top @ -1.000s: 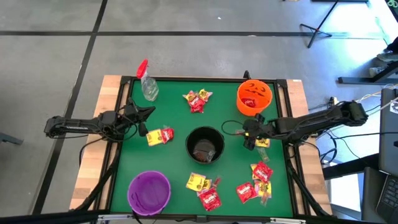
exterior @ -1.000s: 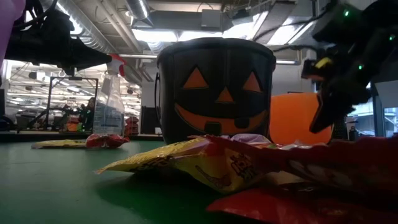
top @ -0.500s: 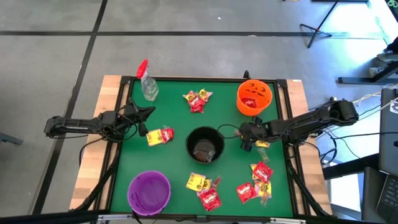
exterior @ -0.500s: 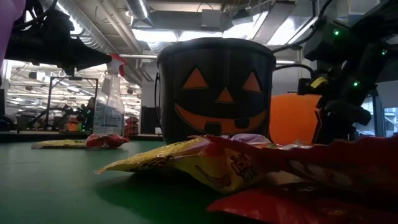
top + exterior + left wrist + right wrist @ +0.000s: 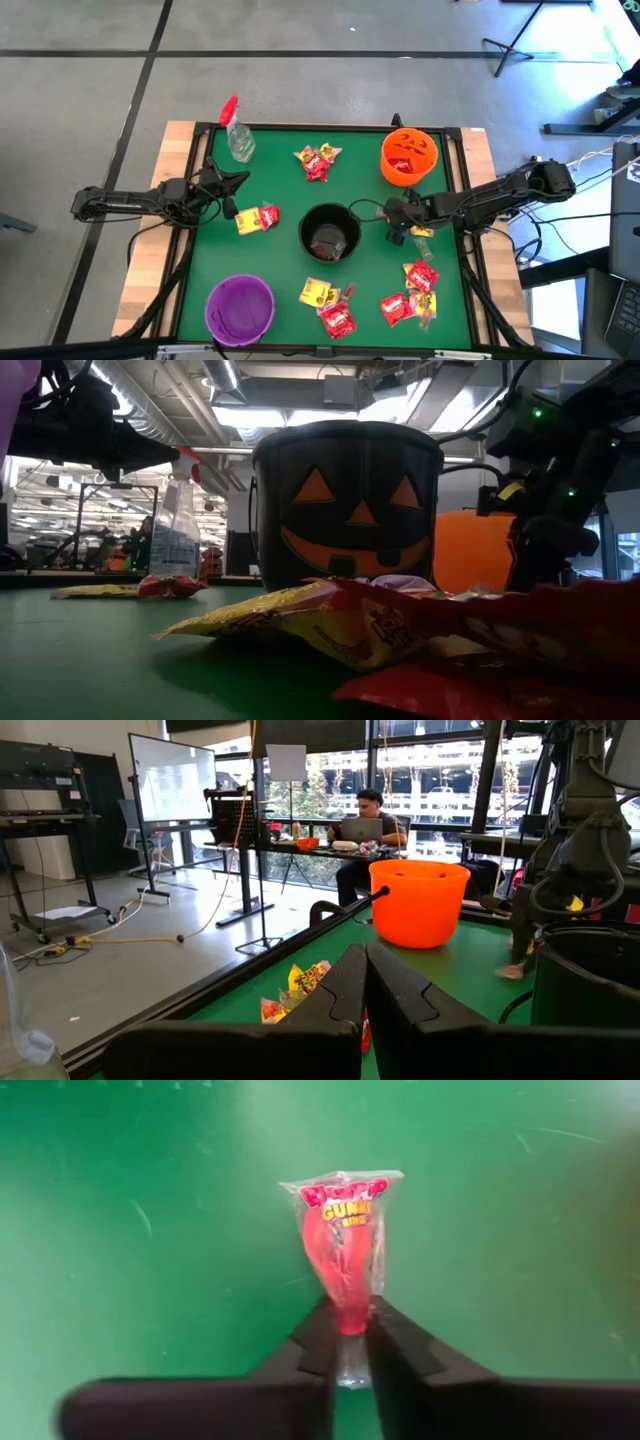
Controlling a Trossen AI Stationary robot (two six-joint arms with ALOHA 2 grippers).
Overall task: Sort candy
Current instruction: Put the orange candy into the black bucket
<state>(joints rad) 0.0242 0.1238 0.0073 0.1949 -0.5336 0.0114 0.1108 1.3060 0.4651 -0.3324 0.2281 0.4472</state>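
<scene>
Beneath me spreads the green table [image 5: 270, 180], my left arm lying along its left edge and my right arm reaching in from the right. A black pumpkin bucket [image 5: 329, 232] stands at the centre, an orange bowl [image 5: 408, 155] at the far right, a purple bowl [image 5: 240, 307] at the near left, and a spray bottle [image 5: 237, 132] at the far left. Candy [image 5: 415, 287] lies in scattered clusters around the bucket. My left gripper [image 5: 364, 982] hovers near the left edge with its fingers pressed together, holding nothing. My right gripper [image 5: 348, 1342], just right of the bucket, is pinched tight on a red candy packet [image 5: 343, 1250] above the green surface.
</scene>
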